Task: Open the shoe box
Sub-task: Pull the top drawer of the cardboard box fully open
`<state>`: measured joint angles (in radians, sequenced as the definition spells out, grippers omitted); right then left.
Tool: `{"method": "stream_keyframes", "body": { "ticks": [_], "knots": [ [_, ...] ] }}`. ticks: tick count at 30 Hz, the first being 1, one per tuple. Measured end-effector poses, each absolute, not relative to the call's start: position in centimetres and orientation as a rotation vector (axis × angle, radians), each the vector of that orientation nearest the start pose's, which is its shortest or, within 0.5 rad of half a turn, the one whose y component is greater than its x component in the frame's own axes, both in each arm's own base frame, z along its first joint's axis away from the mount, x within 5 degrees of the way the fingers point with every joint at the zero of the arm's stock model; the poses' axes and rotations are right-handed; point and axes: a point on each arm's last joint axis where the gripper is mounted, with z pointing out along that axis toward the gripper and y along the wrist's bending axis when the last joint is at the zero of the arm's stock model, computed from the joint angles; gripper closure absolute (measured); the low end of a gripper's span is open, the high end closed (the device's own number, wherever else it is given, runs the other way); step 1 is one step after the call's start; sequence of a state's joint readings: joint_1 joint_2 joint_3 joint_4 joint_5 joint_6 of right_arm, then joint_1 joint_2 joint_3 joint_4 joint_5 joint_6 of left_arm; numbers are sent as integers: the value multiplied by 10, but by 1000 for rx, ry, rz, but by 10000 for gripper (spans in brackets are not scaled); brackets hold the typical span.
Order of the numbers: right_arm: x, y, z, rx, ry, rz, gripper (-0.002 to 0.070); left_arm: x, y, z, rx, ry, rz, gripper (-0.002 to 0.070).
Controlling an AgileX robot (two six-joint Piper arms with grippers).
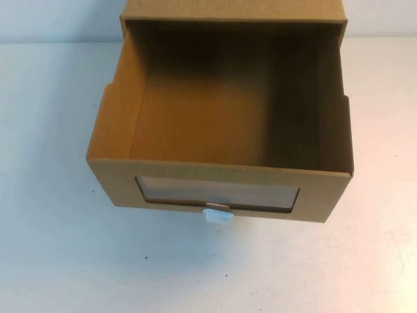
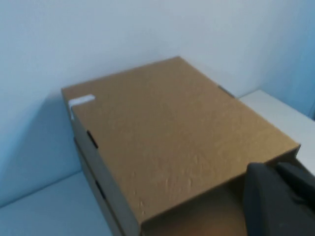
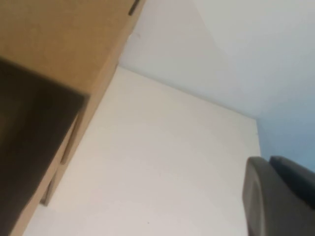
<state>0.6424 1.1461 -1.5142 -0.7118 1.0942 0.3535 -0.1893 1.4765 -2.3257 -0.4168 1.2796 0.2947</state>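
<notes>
The brown cardboard shoe box (image 1: 234, 10) stands at the back of the white table. Its drawer (image 1: 114, 186) is slid far out toward me and holds nothing. The drawer front has a clear window (image 1: 218, 193) and a small white pull tab (image 1: 217, 215). Neither gripper shows in the high view. In the left wrist view my left gripper (image 2: 275, 169) hovers shut over the box top (image 2: 172, 132), at the edge above the drawer's open inside (image 2: 197, 219). My right gripper (image 3: 268, 162) is shut on nothing, above bare table beside the box (image 3: 59, 39).
The white table (image 1: 58, 261) spreads round the box on the left, right and front. A pale blue wall (image 2: 123, 29) rises directly behind the box. A white label (image 2: 81, 101) sits at the box's far corner.
</notes>
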Motion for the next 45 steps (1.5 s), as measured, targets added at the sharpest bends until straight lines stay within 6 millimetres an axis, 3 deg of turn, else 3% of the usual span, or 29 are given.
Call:
{"method": "stream_keyframes", "body": {
  "ticks": [5, 9, 16, 23, 27, 35, 40, 45],
  "knots": [
    [223, 73, 473, -266, 2048, -253, 689, 181, -65, 568, 559, 1834, -330, 679],
    [242, 70, 463, -252, 2082, -234, 689, 151, -55, 529, 489, 1786, -302, 679],
    [247, 69, 462, -285, 2073, -158, 689, 75, -33, 444, 403, 1610, -224, 679],
    [247, 70, 462, -304, 2074, -154, 689, 31, -20, 363, 342, 1481, -180, 679],
    [249, 71, 456, -311, 2089, -148, 689, 24, -16, 320, 315, 1438, -161, 679],
    [260, 81, 427, -345, 2133, -89, 689, 48, -14, 234, 234, 1499, -144, 679],
    [263, 84, 416, -357, 2125, -70, 689, 55, -13, 201, 216, 1557, -130, 679],
    [267, 85, 407, -361, 2147, -64, 689, 55, -14, 195, 220, 1592, -146, 679]
  ]
}}
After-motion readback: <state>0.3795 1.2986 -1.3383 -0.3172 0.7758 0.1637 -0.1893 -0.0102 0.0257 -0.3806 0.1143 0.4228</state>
